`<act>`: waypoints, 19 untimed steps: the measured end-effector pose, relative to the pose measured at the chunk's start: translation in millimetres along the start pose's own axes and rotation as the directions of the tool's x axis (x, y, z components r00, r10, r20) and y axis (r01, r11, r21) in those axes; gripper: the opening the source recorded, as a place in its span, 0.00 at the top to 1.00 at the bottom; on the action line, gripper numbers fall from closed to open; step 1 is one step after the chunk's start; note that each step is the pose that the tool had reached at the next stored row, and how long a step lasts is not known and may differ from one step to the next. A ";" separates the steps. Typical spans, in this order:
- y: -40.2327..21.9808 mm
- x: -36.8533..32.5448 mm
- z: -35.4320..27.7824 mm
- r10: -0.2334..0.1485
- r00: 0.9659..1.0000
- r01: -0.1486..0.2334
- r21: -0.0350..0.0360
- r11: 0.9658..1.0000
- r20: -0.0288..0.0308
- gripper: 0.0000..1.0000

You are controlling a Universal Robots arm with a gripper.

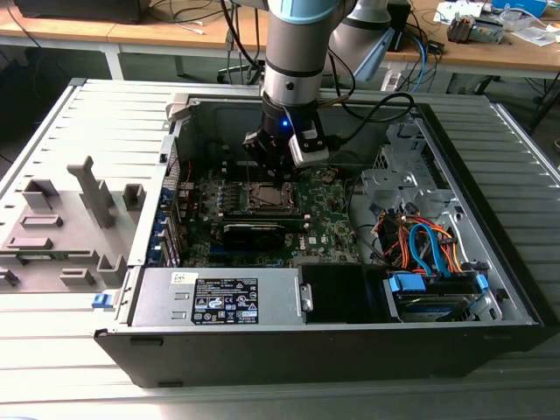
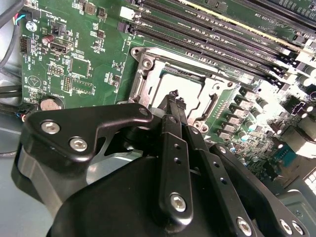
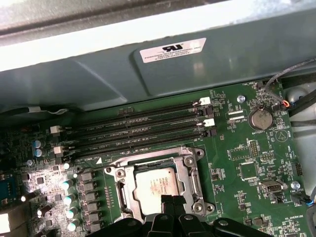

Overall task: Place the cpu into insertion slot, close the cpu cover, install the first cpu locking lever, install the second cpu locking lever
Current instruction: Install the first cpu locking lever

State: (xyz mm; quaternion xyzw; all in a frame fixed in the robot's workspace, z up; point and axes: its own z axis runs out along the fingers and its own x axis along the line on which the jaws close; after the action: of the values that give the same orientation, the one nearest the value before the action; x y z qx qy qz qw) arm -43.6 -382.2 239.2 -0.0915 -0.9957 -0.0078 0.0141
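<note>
We see the arm [image 1: 296, 52] reaching down into the open computer case [image 1: 490, 175], with the gripper [image 1: 278, 168] just above the motherboard [image 1: 324, 223].

**Gripper.** In the second wrist view the gripper [image 2: 176, 98] has its two black fingers [image 2: 173, 148] drawn together, the tips meeting with almost no gap. We see nothing held between them. In the first wrist view the fingertips [image 3: 174, 201] sit directly over the near edge of the slot.

**Slot and cpu.** The slot [image 3: 157, 183] is on the green board, next to the row of long black memory slots [image 3: 143, 126]. In the exterior view the slot [image 1: 265, 197] lies directly under the gripper. The cpu [image 3: 157, 185] already lies flat inside the slot, its silver top visible in both wrist views [image 2: 183, 88]. The metal cover [image 3: 195, 183] frames the cpu and lies down around it in the first wrist view. We cannot tell how the locking levers stand.

**Surroundings.** A round coin battery [image 3: 260, 118] sits on the board well apart from the slot. In the exterior view a long black card [image 1: 255, 233] lies just below the slot, and a bundle of coloured cables [image 1: 420, 245] fills the case toward the exterior view's right.
</note>
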 end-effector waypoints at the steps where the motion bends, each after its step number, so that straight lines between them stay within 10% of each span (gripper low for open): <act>1: 0.0 0.0 0.0 -0.001 1.000 0.001 0.000 1.000 0.000 0.89; 19: 0.0 0.0 0.0 -0.017 1.000 0.017 0.000 1.000 0.000 0.89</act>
State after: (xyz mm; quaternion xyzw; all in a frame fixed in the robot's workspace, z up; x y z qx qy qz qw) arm -43.6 -382.2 239.2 -0.0829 -0.9964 -0.0081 0.0142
